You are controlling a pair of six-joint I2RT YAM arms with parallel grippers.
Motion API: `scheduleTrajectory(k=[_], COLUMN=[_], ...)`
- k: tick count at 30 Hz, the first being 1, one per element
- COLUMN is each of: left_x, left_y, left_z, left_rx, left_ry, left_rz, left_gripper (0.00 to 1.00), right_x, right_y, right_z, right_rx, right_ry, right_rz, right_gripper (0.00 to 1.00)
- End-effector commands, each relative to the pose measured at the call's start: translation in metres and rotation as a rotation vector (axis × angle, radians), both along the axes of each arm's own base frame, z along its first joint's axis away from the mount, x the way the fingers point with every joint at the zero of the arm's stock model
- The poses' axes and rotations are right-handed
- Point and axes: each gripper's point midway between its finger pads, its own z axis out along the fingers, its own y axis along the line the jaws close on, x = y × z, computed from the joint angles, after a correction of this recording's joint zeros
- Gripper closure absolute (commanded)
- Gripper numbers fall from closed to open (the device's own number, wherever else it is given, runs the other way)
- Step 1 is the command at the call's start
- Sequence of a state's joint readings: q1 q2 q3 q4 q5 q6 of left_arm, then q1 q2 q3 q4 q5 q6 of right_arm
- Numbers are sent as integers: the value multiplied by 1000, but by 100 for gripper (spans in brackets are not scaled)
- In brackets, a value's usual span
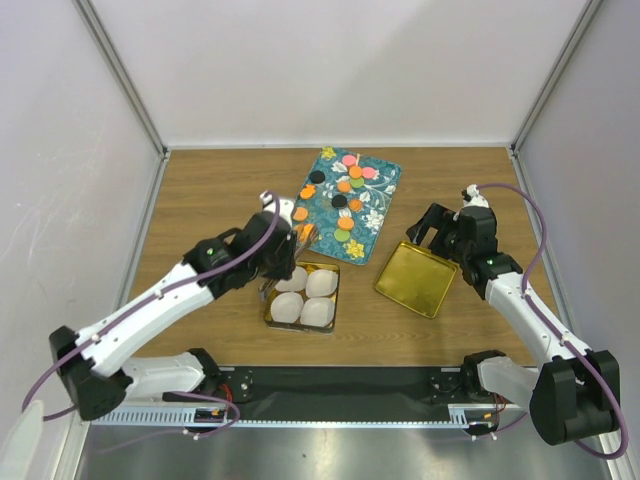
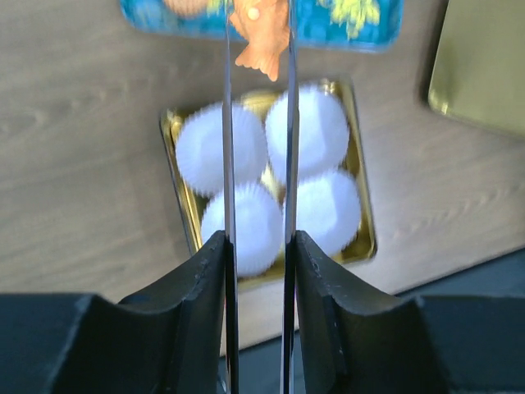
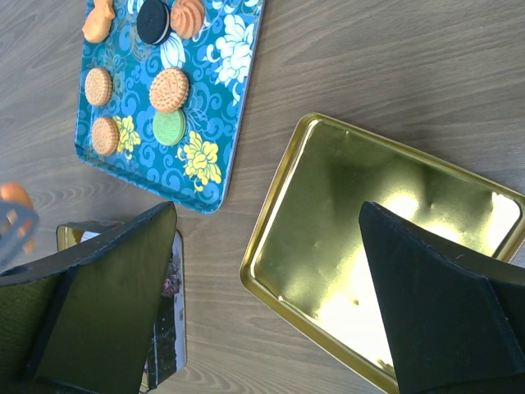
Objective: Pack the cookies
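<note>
Between the thin metal blades of the left fingers (image 2: 205, 271), an orange fish-shaped cookie (image 2: 262, 37) is clamped near the blade tips. In the left wrist view it is seen against the near edge of the teal flower-printed tray (image 3: 127, 53), just beyond the far rim of the square gold tin (image 2: 172, 127). Four white crinkled paper cups (image 2: 320, 127) are seated in that tin, two by two. The remaining cookies (image 1: 345, 190), in orange, green, pink and black, are laid out on the tray at the far middle of the wooden counter (image 1: 200, 190). The tin is placed just in front of the tray.

The right fingers (image 3: 115, 279) are spread wide and nothing is grasped. They are positioned above the shallow gold rectangular lid (image 3: 328, 213), which lies flat to the right of the tin and apart from it.
</note>
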State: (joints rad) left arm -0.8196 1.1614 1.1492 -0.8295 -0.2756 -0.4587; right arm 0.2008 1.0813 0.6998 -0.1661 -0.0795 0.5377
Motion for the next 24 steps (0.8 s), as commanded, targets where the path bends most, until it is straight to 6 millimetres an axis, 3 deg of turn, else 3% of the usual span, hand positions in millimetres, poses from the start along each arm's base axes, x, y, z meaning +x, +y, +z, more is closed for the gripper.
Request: scheduleTrajectory(k=[1, 9, 18, 24], left_x=[-26, -57, -57, -58], left_y=[16, 28, 29, 30], left_z=[-5, -42, -57, -63], left_rx=[-27, -22, -35, -32], left_ry=[17, 80, 84, 85], left_rz=[41, 80, 105, 110], left_gripper=[66, 65, 64, 57], right_x=[7, 7, 7, 7], right_y=[3, 4, 7, 7], right_z=[16, 16, 14, 15], right_rx=[-1, -1, -2, -3], right_ry=[-45, -44, -39, -40], right_rz=[15, 19, 29, 28], right_gripper=[0, 0, 0, 0])
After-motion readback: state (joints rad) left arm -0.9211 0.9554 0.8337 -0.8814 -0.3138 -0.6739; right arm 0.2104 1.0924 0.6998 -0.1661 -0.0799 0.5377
